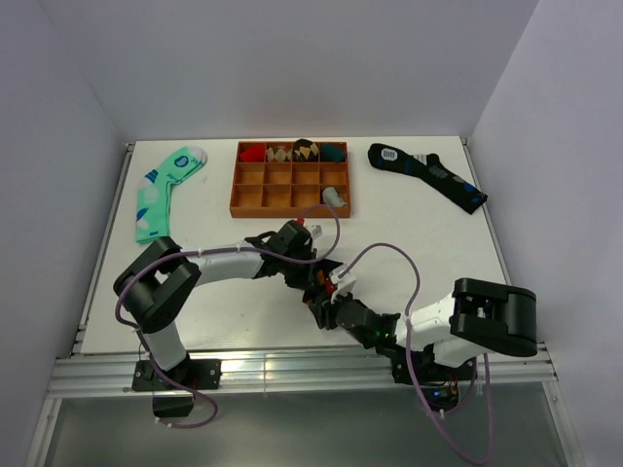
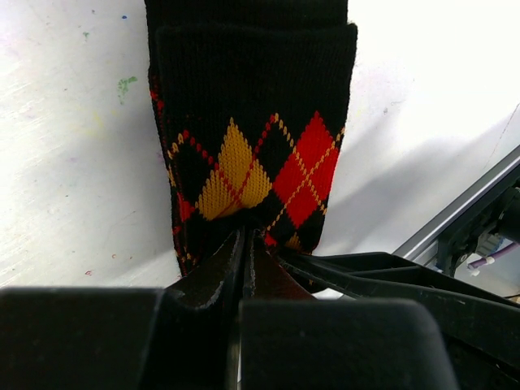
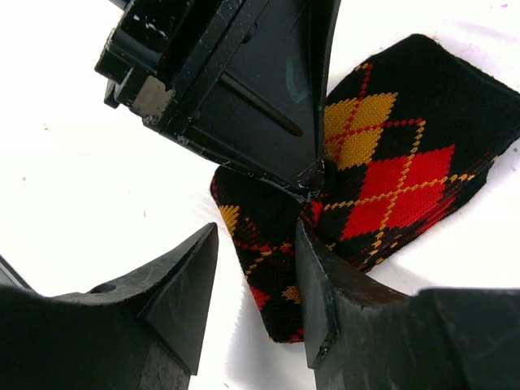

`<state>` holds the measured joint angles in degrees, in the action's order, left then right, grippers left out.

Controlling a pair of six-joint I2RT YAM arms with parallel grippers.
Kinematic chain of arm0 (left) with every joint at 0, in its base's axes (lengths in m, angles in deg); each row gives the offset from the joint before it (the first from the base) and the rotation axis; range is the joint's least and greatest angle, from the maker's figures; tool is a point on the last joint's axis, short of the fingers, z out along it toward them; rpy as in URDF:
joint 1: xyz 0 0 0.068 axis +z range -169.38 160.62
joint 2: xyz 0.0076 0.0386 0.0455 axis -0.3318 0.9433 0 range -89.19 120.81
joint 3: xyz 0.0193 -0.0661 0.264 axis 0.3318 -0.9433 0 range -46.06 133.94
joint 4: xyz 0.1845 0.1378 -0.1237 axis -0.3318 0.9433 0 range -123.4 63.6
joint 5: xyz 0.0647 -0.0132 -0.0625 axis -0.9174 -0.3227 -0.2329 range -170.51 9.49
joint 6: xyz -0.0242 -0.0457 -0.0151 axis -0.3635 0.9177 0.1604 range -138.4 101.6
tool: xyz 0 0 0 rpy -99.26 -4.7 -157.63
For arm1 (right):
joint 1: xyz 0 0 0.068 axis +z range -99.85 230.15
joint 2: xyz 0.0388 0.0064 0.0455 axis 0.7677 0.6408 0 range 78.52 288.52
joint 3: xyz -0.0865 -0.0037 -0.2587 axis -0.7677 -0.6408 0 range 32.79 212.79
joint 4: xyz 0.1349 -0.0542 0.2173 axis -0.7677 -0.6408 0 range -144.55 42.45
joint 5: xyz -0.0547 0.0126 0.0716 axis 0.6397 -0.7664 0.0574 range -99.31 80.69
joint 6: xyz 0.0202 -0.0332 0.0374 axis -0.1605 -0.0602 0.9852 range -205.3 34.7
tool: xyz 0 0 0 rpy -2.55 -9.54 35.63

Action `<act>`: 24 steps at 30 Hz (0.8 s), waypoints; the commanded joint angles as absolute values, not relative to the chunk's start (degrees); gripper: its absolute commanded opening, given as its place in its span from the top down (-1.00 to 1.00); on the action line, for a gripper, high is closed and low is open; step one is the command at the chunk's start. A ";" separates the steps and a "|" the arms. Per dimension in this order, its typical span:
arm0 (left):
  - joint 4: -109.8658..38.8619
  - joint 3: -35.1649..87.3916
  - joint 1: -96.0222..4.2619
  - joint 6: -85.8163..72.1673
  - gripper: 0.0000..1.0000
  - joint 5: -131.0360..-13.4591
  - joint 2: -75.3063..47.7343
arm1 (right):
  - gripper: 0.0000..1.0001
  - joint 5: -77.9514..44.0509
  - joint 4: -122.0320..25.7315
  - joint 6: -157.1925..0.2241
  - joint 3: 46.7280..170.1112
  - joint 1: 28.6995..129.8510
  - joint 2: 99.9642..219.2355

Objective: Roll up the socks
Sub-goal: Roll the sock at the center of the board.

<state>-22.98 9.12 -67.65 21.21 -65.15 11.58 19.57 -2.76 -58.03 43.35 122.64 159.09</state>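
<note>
Stretching straight up the left wrist frame, the sock (image 2: 252, 122) is pinched at its near end by the clenched left gripper (image 2: 244, 244), while the right gripper (image 3: 257, 237) is held open just beside that end.

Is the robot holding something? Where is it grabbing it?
The left gripper pinches the black argyle sock at the edge of its diamond-patterned part. The right gripper is open, holding nothing.

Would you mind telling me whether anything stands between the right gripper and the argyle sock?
Partly: the left gripper, shut on the argyle sock, sits just ahead of the right gripper, whose jaws are open. The sock's near edge lies uncovered.
</note>
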 commanded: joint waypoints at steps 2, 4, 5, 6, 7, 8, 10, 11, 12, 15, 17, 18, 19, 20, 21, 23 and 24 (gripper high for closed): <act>-8.87 3.78 -65.52 16.40 0.99 -76.30 15.93 | 0.01 15.92 -9.76 -57.09 43.77 122.57 162.10; -10.10 1.60 -65.26 17.71 0.99 -75.24 14.61 | 0.03 15.04 -9.06 -57.26 43.77 122.22 162.89; -11.50 0.88 -65.26 18.15 0.98 -74.63 14.08 | 0.04 14.51 -8.01 -57.35 43.60 121.96 163.07; -11.86 0.27 -65.17 18.85 0.98 -74.27 13.56 | 0.04 13.12 -7.57 -57.61 43.07 121.52 163.07; -12.13 -0.52 -64.82 19.21 0.98 -74.18 13.29 | 0.08 12.49 -7.04 -57.61 42.72 120.47 162.81; -12.82 -0.88 -64.65 19.56 0.97 -73.83 12.85 | 0.10 11.97 -5.82 -57.87 42.02 120.03 162.63; -13.36 -1.49 -64.29 19.74 0.97 -72.51 12.32 | 0.14 11.00 -5.54 -58.31 41.93 119.06 162.45; -13.45 -1.50 -64.12 19.83 0.96 -72.25 12.15 | 0.15 10.65 -5.46 -58.58 42.19 118.71 162.54; -13.19 -1.41 -64.03 19.83 0.96 -72.25 11.71 | 0.18 10.29 -5.72 -59.02 42.54 118.53 162.89; -13.27 -1.67 -63.85 20.09 0.96 -71.46 10.92 | 0.21 8.89 -4.84 -60.24 43.51 117.56 165.17; -13.80 -2.19 -63.77 20.53 0.95 -70.84 9.95 | 0.26 7.13 -3.88 -60.69 43.86 116.60 166.31; -13.89 -2.46 -63.68 20.71 0.95 -70.75 9.86 | 0.28 6.34 -3.18 -61.39 43.69 116.07 166.50; -14.15 -2.98 -63.59 20.71 0.95 -70.67 9.60 | 0.31 5.64 -2.47 -61.48 43.51 115.54 166.67; -14.24 -3.25 -63.59 20.97 0.95 -70.67 9.51 | 0.33 3.80 -1.60 -61.65 43.16 114.15 166.67; -14.33 -3.86 -63.50 21.32 0.95 -70.67 9.07 | 0.36 2.92 -1.15 -61.83 43.07 113.44 166.59; -15.29 -4.65 -63.33 21.76 0.92 -70.49 8.46 | 0.38 -0.24 0.34 -61.92 42.37 111.86 166.32; -15.90 -5.36 -63.24 22.46 0.90 -70.49 7.76 | 0.42 -1.13 0.17 -61.92 42.45 110.37 166.06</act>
